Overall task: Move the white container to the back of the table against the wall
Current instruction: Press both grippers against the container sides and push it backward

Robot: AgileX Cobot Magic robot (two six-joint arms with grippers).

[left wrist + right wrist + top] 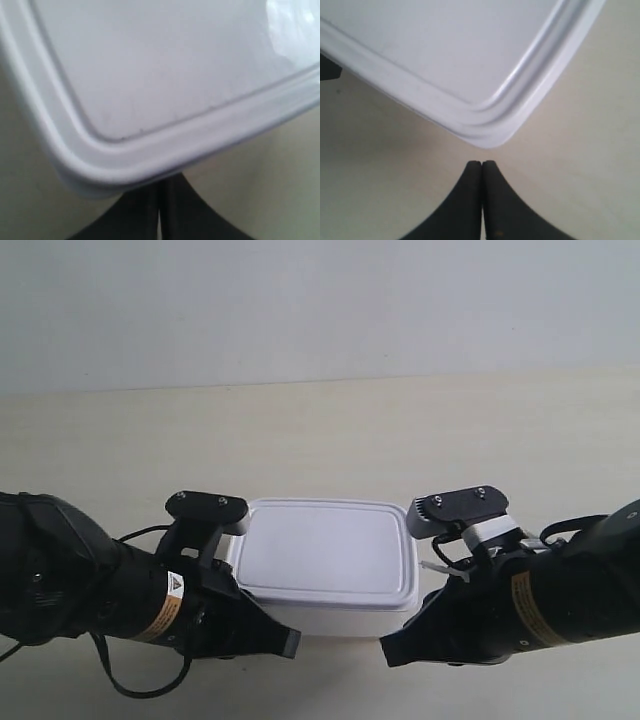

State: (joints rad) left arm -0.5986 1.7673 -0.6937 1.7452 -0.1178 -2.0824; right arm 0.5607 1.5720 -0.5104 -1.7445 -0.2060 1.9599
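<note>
The white container [330,550] sits on the table [330,430] near its front, lid on, far from the wall [320,300]. Two black arms flank it. The gripper [285,642] of the arm at the exterior view's left lies low by one near corner; the other arm's gripper [395,650] lies by the opposite near corner. In the left wrist view my gripper [160,187] is shut, its tips tucked under the rim of the container [175,75]. In the right wrist view my gripper [481,164] is shut and empty, a short gap from the corner of the container [445,50].
Bare tabletop stretches from the container back to the wall and out to both sides. A dark tip [327,67] of the other gripper shows past the container's edge in the right wrist view. Cables hang from both arms near the table's front edge.
</note>
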